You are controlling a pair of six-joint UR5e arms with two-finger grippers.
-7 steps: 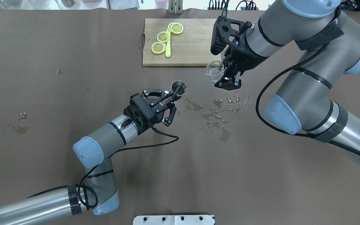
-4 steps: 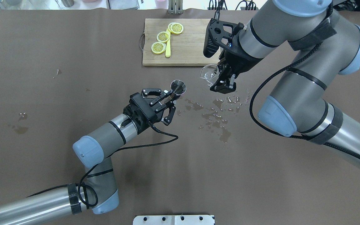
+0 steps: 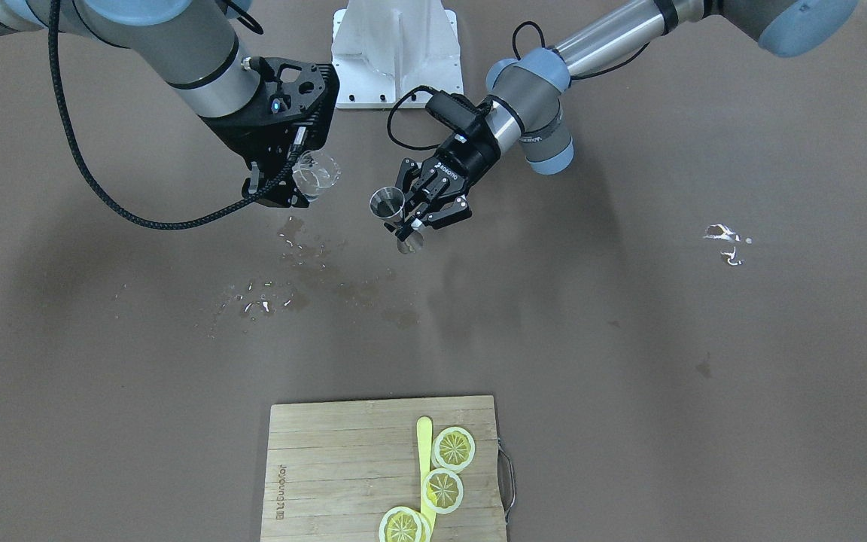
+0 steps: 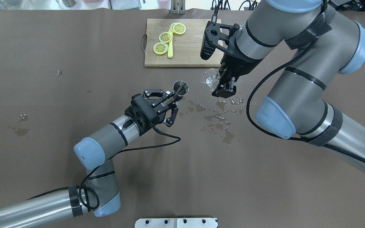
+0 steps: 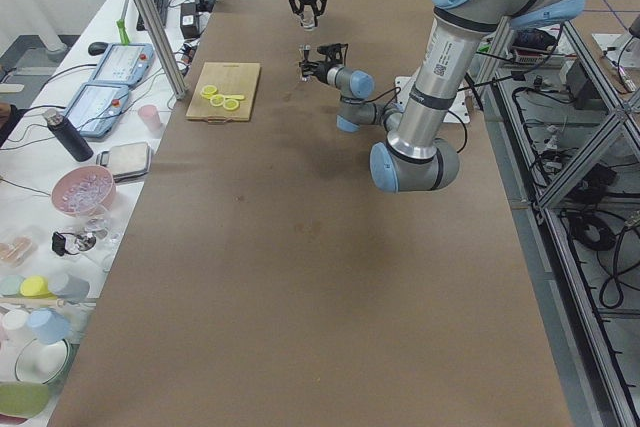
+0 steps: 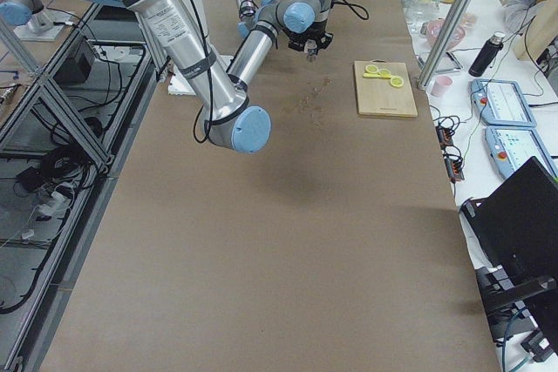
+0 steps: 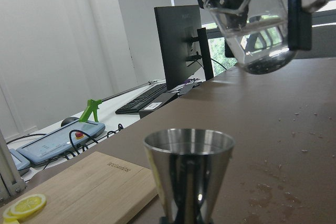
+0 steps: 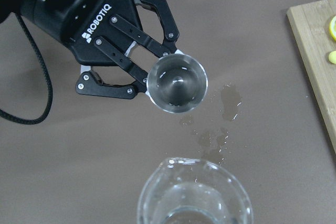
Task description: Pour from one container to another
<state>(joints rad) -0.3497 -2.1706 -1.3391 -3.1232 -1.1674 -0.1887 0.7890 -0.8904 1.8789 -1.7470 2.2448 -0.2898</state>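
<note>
A steel jigger (image 4: 181,87) is held off the table by its waist, my left gripper (image 4: 175,96) shut on it, its mouth facing up (image 8: 177,83). A clear glass beaker (image 4: 210,78) with some water in it hangs a little to the jigger's right and higher, gripped by my right gripper (image 4: 223,85). In the left wrist view the beaker (image 7: 252,22) is slightly tilted, above and beyond the jigger (image 7: 189,174), not touching it. The front view shows the beaker (image 3: 315,175) and the jigger (image 3: 387,202) a short gap apart.
Spilled water drops (image 4: 220,114) lie on the brown table under and right of the jigger. A wooden cutting board (image 4: 188,47) with lemon slices (image 4: 165,37) and a yellow stick sits at the far side. A white mount plate (image 4: 176,222) is at the near edge.
My right arm has carried the beaker to the left, closer to the jigger. The left arm and the jigger have stayed where they were.
</note>
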